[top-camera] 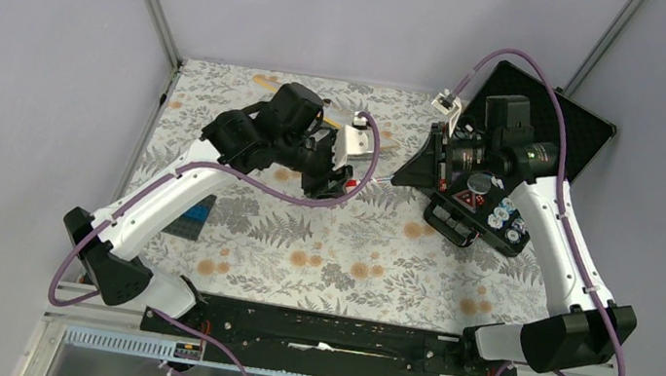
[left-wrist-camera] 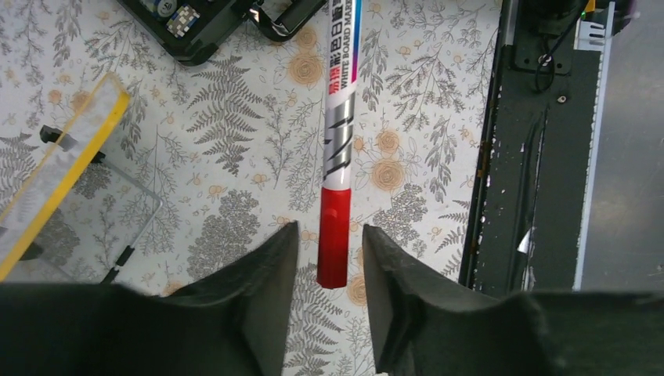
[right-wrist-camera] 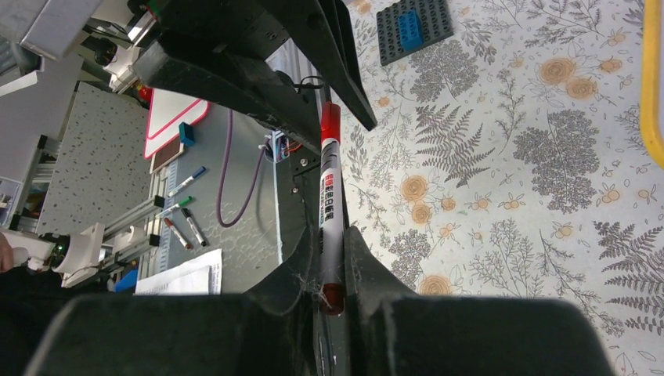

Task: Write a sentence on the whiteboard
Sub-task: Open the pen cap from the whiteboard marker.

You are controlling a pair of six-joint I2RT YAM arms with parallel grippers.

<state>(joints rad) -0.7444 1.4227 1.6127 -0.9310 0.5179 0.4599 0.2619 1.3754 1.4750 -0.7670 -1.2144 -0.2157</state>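
Black fingers [left-wrist-camera: 266,298] of the left gripper [left-wrist-camera: 330,229] stand spread either side of the red cap [left-wrist-camera: 333,251] of a white-barrelled board marker [left-wrist-camera: 338,133], a gap showing on both sides, while the yellow-rimmed glossy white whiteboard [left-wrist-camera: 66,160] sits off to that gripper's side on the fern-patterned table [left-wrist-camera: 235,117]. With the cap on and no sentence showing on the visible board corner, all the writing seems left to do. The right wrist view and the top external view show the right gripper [right-wrist-camera: 333,235] pinching the marker's tail end, which the left wrist view crops.
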